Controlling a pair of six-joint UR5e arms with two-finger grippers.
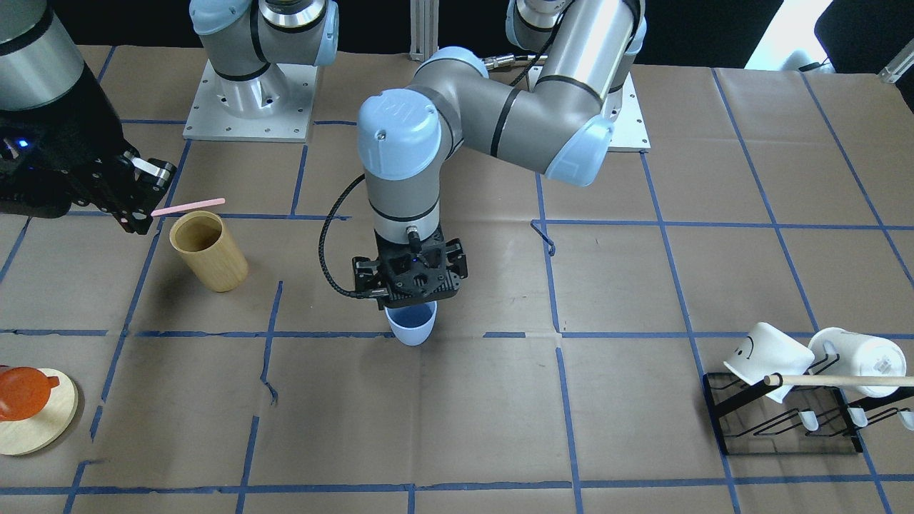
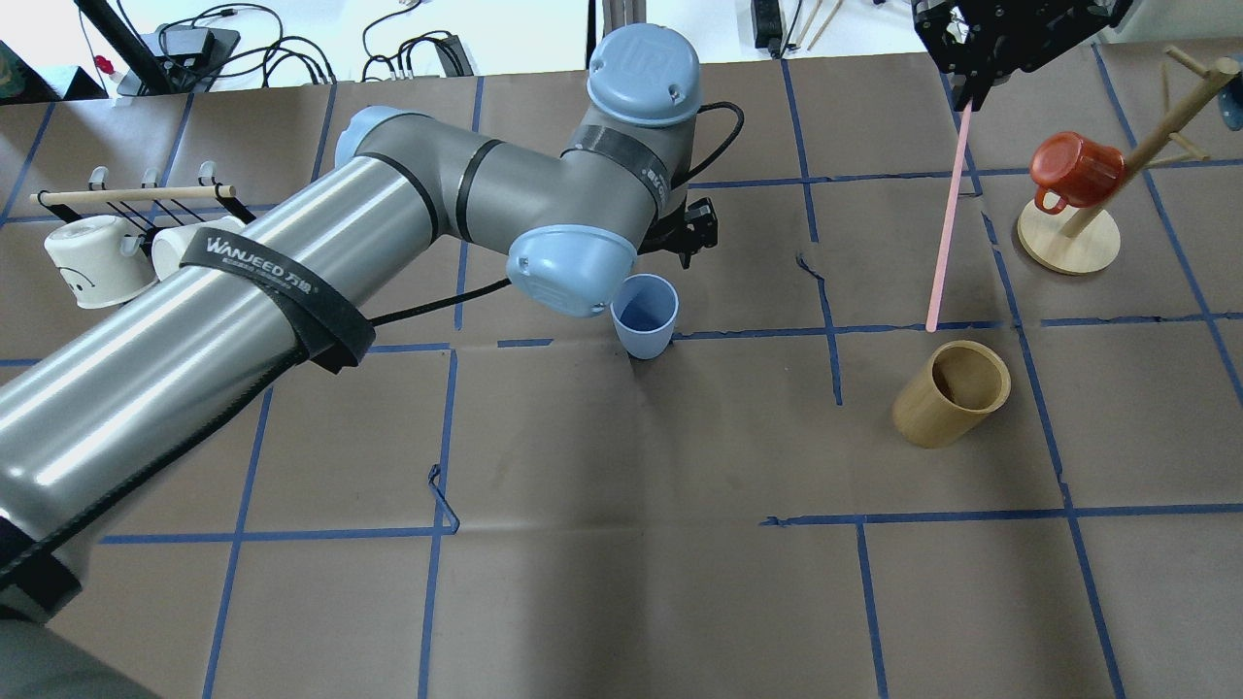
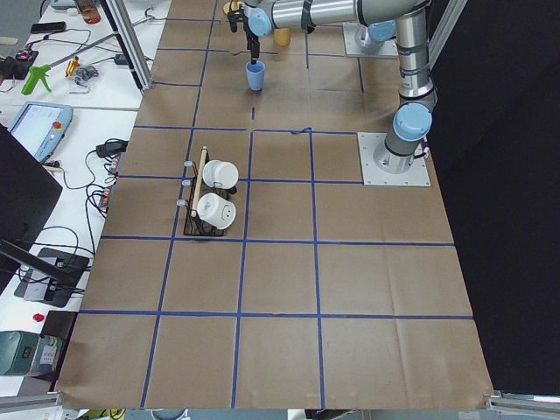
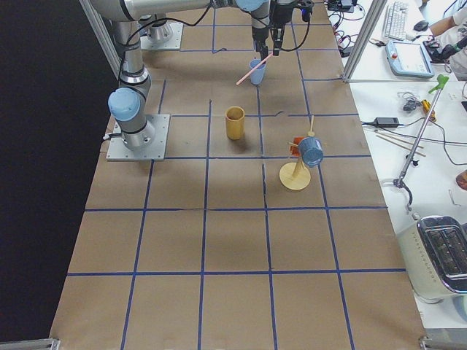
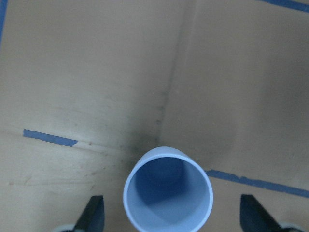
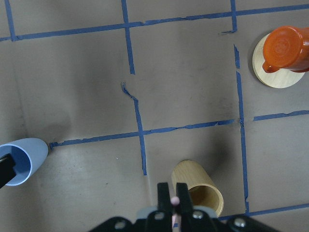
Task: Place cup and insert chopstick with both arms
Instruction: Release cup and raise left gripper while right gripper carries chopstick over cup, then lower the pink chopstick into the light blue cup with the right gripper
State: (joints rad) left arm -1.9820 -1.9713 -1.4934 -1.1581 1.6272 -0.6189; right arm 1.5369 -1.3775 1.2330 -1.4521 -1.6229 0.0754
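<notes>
– In the middle of the overhead view, the left claw is wide open, one finger on each side of the cup, not touching it.
– And the stick?
– Top right. The right claw pinches one end of the pink chopstick. It slants down, and its tip is near the wooden cup.
– Which way must it go?
– Down, to the wooden cup. I think the left arm hanging over the blue cup's mouth is out of the way. The red mug sits off to the right.

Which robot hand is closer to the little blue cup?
Left. The left gripper hangs directly over the cup, fingers open either side. The right gripper is far off, holding the chopstick near the wooden cup.
</notes>
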